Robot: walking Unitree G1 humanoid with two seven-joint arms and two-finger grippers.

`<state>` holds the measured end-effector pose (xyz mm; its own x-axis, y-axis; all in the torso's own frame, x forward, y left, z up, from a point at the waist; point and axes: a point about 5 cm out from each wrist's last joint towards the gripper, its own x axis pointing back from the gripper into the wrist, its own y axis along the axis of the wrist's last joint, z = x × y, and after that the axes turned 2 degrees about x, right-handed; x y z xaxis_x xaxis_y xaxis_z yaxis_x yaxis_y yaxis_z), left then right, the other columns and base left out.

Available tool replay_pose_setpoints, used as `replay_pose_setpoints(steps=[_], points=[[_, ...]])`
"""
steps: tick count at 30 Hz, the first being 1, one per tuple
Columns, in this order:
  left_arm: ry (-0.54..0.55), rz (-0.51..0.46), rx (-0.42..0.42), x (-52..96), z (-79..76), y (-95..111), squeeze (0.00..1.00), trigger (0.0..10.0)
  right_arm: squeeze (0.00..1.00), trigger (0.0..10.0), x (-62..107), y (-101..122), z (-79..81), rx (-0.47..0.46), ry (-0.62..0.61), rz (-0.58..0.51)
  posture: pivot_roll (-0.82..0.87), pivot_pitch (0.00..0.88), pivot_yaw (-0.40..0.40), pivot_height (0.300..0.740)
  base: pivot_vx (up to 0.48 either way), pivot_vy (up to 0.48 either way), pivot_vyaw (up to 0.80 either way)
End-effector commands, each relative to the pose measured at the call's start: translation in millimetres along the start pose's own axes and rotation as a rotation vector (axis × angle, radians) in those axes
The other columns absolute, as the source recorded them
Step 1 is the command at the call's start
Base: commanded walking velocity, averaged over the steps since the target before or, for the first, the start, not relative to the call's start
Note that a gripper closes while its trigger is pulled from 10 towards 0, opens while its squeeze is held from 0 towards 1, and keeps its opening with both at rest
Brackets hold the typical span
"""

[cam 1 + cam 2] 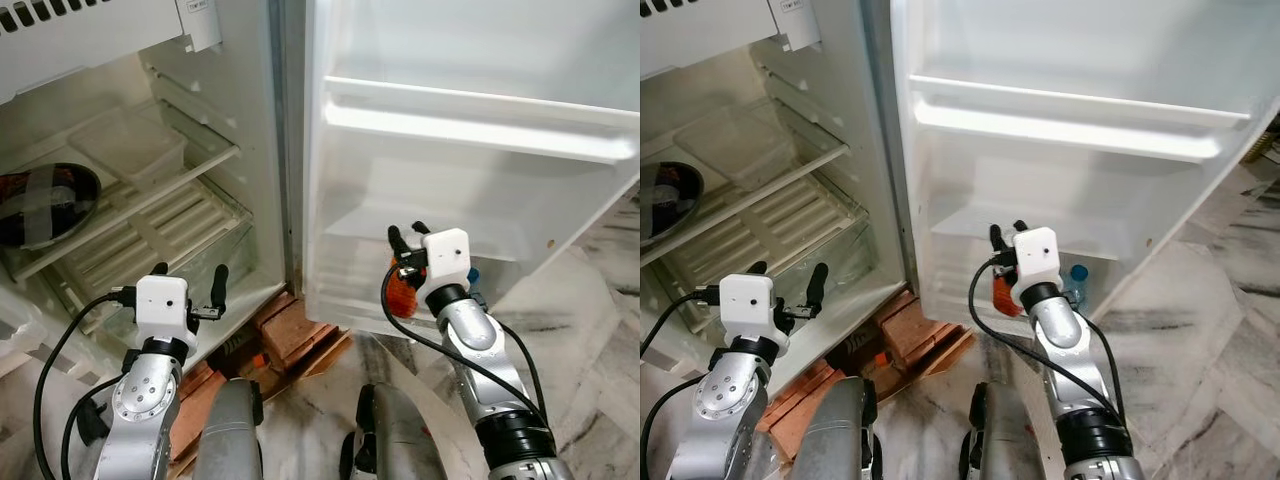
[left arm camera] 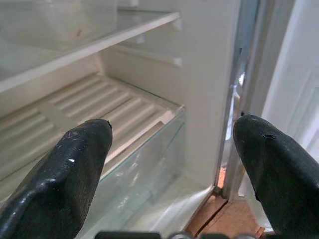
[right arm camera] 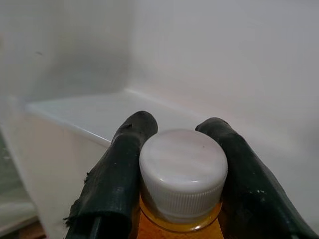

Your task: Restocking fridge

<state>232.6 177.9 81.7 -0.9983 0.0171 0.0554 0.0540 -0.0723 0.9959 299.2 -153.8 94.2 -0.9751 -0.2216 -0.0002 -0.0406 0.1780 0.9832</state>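
My right gripper (image 1: 406, 234) is shut on the neck of an orange bottle (image 3: 174, 226) with a white cap (image 3: 183, 172). It holds the bottle (image 1: 403, 290) upright at the lower shelf (image 1: 970, 225) of the open fridge door. A bottle with a blue cap (image 1: 1078, 275) stands in that door shelf, just to the right of my wrist. My left gripper (image 1: 190, 272) is open and holds nothing, in front of the fridge's bottom compartment. Its fingers (image 2: 75, 164) point at the ribbed crisper cover (image 2: 99, 107).
The fridge stands open on red bricks (image 1: 295, 330). A dark bowl (image 1: 45, 205) and a clear plastic box (image 1: 130, 145) rest on the glass shelf (image 1: 150, 190). The door's upper rack (image 1: 480, 125) runs across above my right gripper. Marble floor (image 1: 590, 290) lies to the right.
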Motion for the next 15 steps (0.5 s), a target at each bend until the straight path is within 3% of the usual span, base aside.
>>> replay_pose_setpoints(steps=[1, 9, 15], points=[[0.000, 0.008, -0.010, 1.9, 0.5, 0, 0.00, 10.0, 0.00, 10.0, -5.1, 10, -2.8, 0.001, -0.010, -0.039, 0.12, 0.111, -0.013, 0.622, 0.000, 0.000, 0.00], [-0.024, -0.002, -0.014, -4.7, -5.6, 5, 0.00, 10.0, 0.00, 10.0, -9.2, 12, 0.1, 0.000, 0.002, -0.055, 0.12, 0.126, -0.005, 0.567, 0.000, 0.000, 0.00], [-0.019, -0.005, -0.016, -3.7, -3.4, 6, 0.00, 10.0, 0.00, 10.0, -16.0, 16, 4.8, 0.017, 0.030, -0.076, 0.13, 0.147, 0.002, 0.567, 0.000, 0.000, 0.00]])
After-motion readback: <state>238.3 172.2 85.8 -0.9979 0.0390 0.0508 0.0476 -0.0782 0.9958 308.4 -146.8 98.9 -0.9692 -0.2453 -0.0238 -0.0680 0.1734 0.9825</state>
